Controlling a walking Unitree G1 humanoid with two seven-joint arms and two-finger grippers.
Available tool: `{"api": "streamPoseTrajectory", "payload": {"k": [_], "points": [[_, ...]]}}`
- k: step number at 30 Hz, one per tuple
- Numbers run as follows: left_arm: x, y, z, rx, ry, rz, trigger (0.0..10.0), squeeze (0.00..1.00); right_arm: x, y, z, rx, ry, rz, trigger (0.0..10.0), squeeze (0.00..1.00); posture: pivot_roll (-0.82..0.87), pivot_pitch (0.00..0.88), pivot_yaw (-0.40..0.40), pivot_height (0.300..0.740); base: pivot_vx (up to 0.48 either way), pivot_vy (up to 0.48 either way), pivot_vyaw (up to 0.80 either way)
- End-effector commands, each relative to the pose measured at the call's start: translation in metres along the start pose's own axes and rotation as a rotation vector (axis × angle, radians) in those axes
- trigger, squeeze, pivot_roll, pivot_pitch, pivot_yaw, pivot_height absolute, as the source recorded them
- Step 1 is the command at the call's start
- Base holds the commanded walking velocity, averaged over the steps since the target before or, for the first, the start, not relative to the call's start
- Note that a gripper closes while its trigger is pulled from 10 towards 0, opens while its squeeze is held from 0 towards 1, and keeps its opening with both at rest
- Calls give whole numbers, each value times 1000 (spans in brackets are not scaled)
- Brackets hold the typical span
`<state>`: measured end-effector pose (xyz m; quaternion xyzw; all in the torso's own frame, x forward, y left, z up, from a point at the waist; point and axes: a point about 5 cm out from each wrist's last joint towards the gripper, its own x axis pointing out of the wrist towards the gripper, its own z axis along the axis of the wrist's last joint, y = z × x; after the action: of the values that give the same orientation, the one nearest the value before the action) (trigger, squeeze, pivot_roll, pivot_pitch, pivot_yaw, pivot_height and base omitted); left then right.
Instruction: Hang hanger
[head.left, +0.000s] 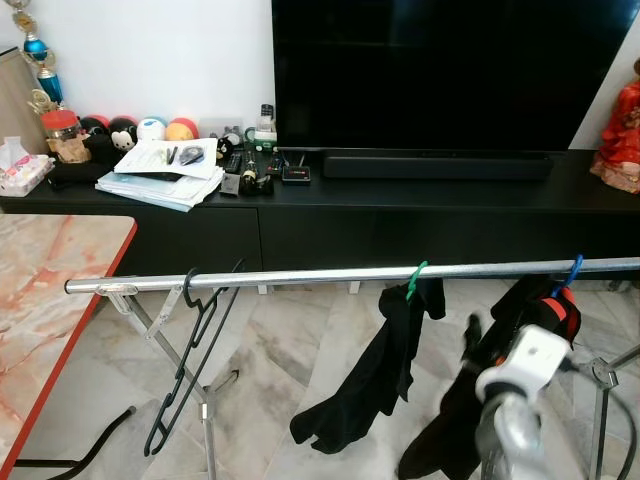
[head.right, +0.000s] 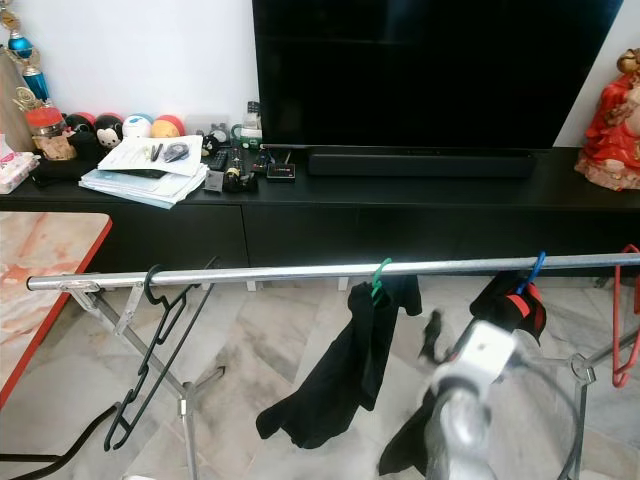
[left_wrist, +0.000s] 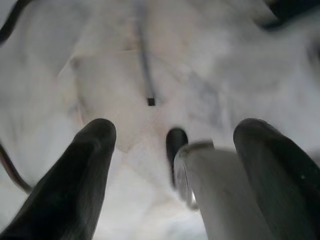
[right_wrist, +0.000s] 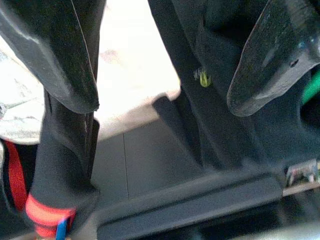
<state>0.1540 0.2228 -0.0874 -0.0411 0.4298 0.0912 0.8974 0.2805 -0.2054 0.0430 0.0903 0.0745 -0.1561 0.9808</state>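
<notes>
Black hanger (head.left: 190, 350) hooked on rail (head.left: 300, 275) near left end, empty. Mid rail: black garment (head.left: 375, 375) on green hanger (head.left: 418, 271). Right: dark garment on blue hanger (head.left: 572, 270). Right gripper (right_wrist: 165, 75) released, raised nr right garment. Left gripper (left_wrist: 175, 165) released, over floor (left_wrist: 210, 75).

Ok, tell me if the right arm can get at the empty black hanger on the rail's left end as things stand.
Probably not without moving. The right gripper is raised near the rail's right end, by the dark clothes. The black hanger hangs at the far left end, with the green-hook garment between them.
</notes>
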Motion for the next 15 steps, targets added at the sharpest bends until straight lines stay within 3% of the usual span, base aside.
{"api": "streamPoseTrajectory", "payload": {"k": [1, 6, 15], "points": [[-2, 11, -5, -88, 19, 65, 10000, 0, 1, 0, 11, -12, -40, 13, 10000, 0, 83, 9, -31, 740, 0, 0, 0], [-5, 25, -6, -43, 6, 101, 10000, 0, -4, -1, 12, -33, -40, 41, 10000, 0, 83, 13, -38, 740, 0, 0, 0], [-6, 21, -8, -29, 6, 70, 10000, 0, -3, 11, 19, -27, -54, 84, 10000, 0, 82, 3, -40, 740, 0, 0, 0]]}}
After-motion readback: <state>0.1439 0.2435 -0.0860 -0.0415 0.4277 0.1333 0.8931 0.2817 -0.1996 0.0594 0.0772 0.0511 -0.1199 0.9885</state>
